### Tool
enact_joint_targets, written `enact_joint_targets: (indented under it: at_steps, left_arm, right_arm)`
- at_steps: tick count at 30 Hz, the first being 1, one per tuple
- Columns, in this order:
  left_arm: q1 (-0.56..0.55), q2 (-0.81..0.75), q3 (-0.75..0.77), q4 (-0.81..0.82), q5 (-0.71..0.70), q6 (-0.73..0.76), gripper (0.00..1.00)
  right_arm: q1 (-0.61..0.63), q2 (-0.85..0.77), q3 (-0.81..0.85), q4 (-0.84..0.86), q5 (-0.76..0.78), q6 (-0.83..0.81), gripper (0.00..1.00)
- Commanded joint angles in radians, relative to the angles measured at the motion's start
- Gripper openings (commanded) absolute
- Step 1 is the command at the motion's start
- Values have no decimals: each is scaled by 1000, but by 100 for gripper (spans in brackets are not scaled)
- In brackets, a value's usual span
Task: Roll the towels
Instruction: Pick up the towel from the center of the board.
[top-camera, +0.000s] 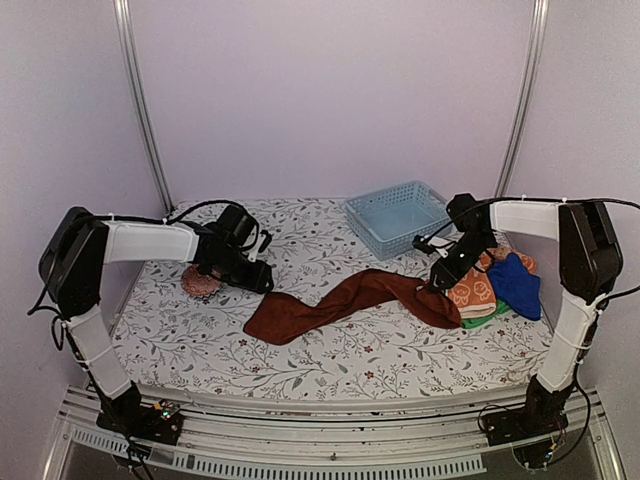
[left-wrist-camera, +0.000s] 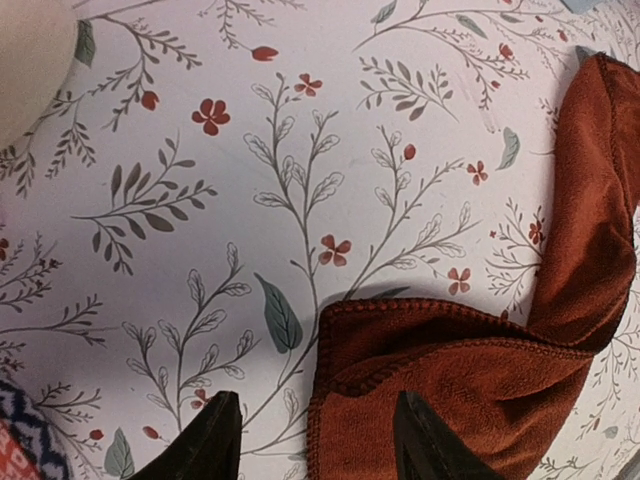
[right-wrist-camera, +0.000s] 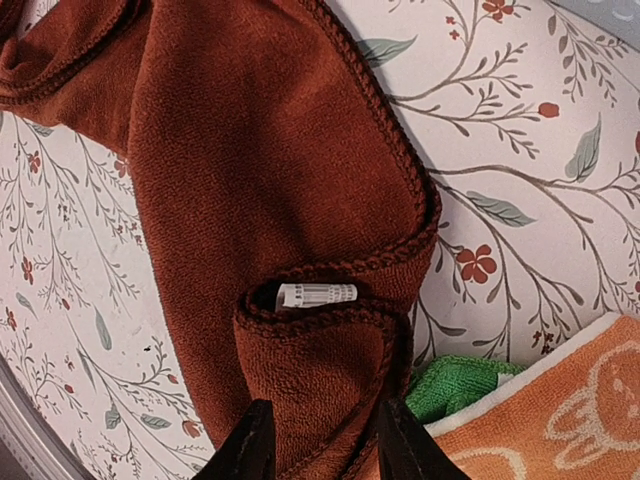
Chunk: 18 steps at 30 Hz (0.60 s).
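A rust-brown towel lies stretched in a wavy band across the middle of the table. My left gripper hovers at its left end. In the left wrist view that gripper is open, one finger over the bare tablecloth and the other over the towel's corner, which lies flat. My right gripper is at the towel's right end. In the right wrist view the right gripper is part open over the folded end of the towel, beside a white label. Orange, royal-blue and green towels are piled at the right.
A pale blue lattice basket stands at the back right, just behind the right arm. A small pinkish round bundle lies under the left arm. The green towel and orange towel sit right next to the right fingers.
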<state>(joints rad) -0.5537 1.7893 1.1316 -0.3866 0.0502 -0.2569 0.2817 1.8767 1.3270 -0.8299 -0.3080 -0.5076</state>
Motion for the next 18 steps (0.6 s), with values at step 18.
enact_joint_targets:
  at_steps: [18]
  left_arm:
    - [9,127,36,71,110,54,55]
  right_arm:
    - [24,120,89,-23,42,41,35]
